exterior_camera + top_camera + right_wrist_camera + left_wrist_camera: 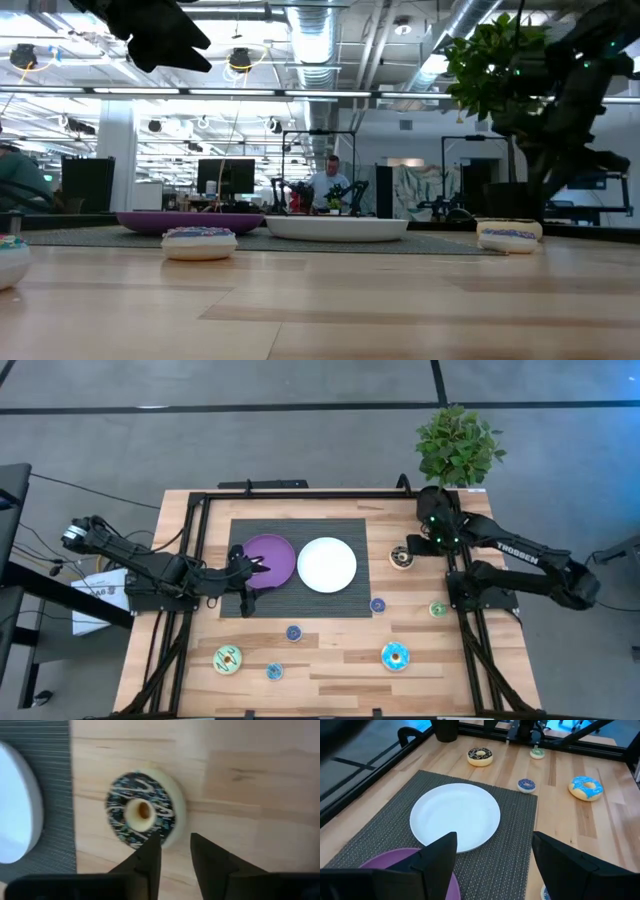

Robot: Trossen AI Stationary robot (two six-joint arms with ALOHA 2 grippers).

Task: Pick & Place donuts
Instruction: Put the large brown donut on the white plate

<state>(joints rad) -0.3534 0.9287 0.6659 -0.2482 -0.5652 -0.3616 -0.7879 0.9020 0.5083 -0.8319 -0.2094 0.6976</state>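
Right gripper (pixel 175 851): fingers narrowly parted, empty, just beside the cream toy donut with dark speckled icing (pixel 144 813).
That donut: on bare wood, right of the white round plate (pixel 327 564).
Left gripper (pixel 492 852): fingers wide, empty, above the purple round plate (pixel 270 558).
Plates: both bare on the dark woven mat (pixel 345 530).
Other donuts: scattered on the wooden table (pixel 330 660).
Progress: none placed, all left.

Seven donuts (pixel 394 656), two plates (pixel 327 564), one mat (pixel 345 530), one plant (pixel 458 445).
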